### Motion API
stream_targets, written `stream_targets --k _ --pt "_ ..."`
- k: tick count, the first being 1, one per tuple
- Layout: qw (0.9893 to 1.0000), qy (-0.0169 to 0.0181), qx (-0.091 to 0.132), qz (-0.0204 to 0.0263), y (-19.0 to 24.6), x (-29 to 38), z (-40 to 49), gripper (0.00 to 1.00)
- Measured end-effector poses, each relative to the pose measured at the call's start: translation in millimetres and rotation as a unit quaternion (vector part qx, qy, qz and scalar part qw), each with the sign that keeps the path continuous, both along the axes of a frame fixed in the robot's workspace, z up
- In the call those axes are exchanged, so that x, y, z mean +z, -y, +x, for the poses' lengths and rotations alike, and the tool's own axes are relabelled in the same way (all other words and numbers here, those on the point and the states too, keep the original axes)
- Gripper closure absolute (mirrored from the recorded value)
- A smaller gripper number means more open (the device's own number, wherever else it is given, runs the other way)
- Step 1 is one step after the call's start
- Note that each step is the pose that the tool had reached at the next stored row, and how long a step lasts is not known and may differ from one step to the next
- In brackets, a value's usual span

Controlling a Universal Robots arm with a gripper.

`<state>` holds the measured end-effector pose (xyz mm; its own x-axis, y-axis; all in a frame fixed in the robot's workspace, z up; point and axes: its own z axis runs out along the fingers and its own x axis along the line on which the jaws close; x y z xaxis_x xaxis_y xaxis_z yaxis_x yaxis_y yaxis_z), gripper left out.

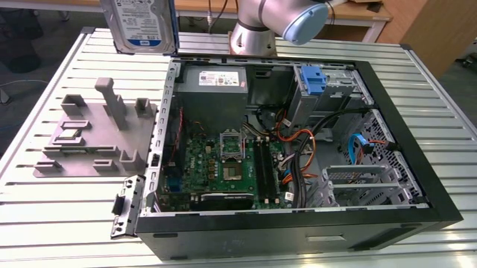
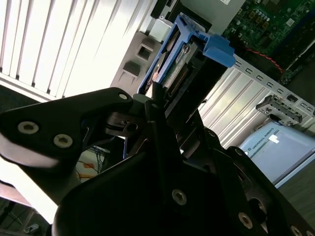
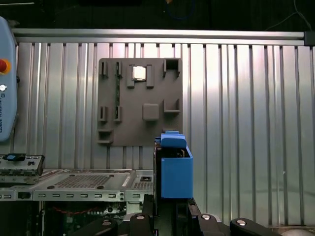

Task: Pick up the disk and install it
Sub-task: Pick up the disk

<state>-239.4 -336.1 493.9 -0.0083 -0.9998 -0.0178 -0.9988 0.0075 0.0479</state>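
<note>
Print on the white-and-blue label of the disk [image 1: 140, 23] is too small to make out. The disk hangs upright off the ribbed tabletop [image 1: 44, 223] at the exterior view's left, near the corner of the open computer case [image 1: 439, 184]. In the second wrist view the gripper [image 2: 174, 105] is clamped narrowly on the disk, with its blue bracket [image 2: 216, 49] at the end away from the gripper. Inside the case, the grey power supply [image 1: 209, 97] carries a white label.

You see the disk [image 1: 138, 25] at the exterior view's upper left: upright, white-and-blue label facing you, blue bracket edging it.
</note>
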Motion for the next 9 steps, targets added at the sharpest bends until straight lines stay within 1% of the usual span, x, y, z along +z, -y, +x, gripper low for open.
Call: stream_targets --k 9 --pt "1.0 -0.0002 0.0 0.0 0.0 -0.2 15.1 0.65"
